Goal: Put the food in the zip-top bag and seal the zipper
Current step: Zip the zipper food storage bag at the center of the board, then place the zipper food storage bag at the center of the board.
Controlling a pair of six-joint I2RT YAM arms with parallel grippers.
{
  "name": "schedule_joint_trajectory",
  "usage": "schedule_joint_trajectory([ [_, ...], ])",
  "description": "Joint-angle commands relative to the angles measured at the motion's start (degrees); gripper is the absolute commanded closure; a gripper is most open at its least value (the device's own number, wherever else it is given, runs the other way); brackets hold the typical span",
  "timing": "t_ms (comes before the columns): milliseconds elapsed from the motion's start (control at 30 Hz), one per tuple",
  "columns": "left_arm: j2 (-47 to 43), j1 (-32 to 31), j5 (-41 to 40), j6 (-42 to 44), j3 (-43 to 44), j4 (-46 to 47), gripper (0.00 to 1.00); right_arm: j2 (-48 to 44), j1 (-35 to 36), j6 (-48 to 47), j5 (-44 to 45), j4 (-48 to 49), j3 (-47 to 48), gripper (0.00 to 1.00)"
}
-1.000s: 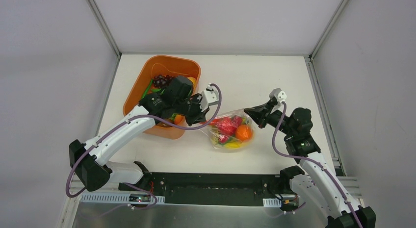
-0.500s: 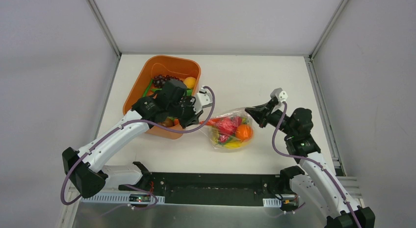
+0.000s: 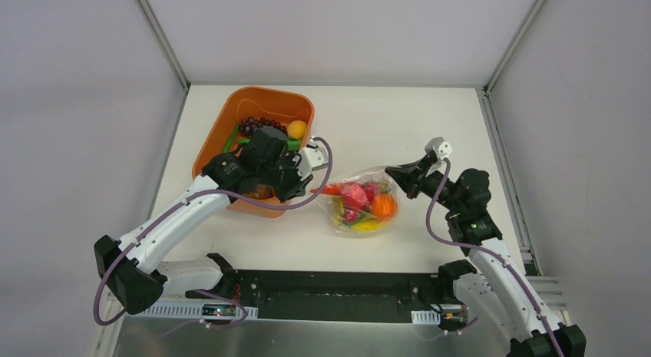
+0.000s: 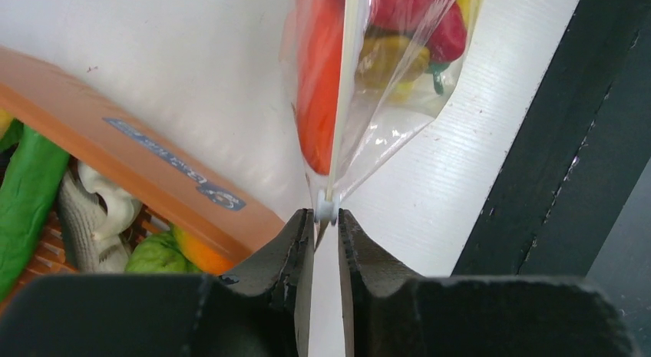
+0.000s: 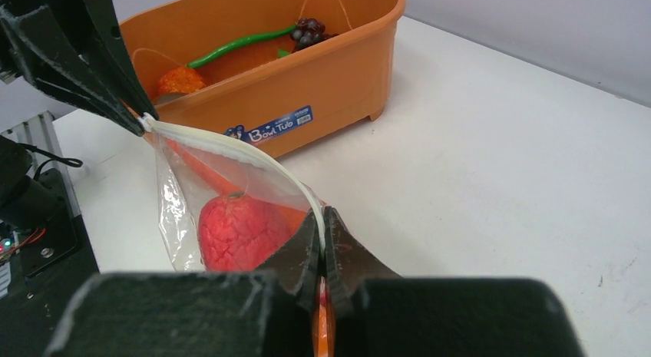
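The zip-top bag (image 3: 361, 211) lies on the table right of the tub, held up by both ends of its mouth edge. Inside is food: a red piece (image 3: 355, 196), an orange piece (image 3: 381, 206), and an orange carrot (image 4: 315, 80). The zipper (image 5: 253, 159) runs as a pale strip between the two grippers. My left gripper (image 3: 311, 190) pinches the zipper's left end, with its small white tab at the fingertips (image 4: 326, 216). My right gripper (image 3: 390, 173) is shut on the zipper's right end (image 5: 325, 219). The red piece shows through the bag (image 5: 238, 230).
The orange tub (image 3: 230, 111) stands at the back left, just behind my left gripper, with dark grapes (image 3: 253, 127), a yellow-orange fruit (image 3: 297, 129) and green pieces in it. A black rail (image 3: 338, 292) runs along the near table edge.
My left gripper has moved left along the zipper, away from the right gripper, to the bag's left end. The right gripper has stayed put, still gripping.
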Motion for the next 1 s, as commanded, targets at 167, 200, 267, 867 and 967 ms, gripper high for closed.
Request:
schedule_joint_trajectory([
  [167,-0.7,1.0,-2.0,-0.1,1.4,-2.4,0.69,-1.8,-1.1,6.5,15.5,5.2,0.1,1.00],
  [200,-0.8,1.0,-2.0,-0.9,1.6,-1.3,0.66,-1.9,-1.1,12.1,25.2,5.5,0.1,1.00],
  [267,-1.2,1.0,-1.0,-2.1,2.0,0.8,0.58,-2.0,-1.1,12.2,25.4,6.0,0.0,1.00],
  [867,6.9,1.0,10.6,-16.3,8.5,27.5,0.01,-3.1,-1.1,11.7,5.1,8.7,0.7,1.00],
  [967,11.0,1.0,12.8,-18.7,13.2,26.9,0.01,-2.6,-1.1,12.2,6.9,7.3,2.1,1.00],
])
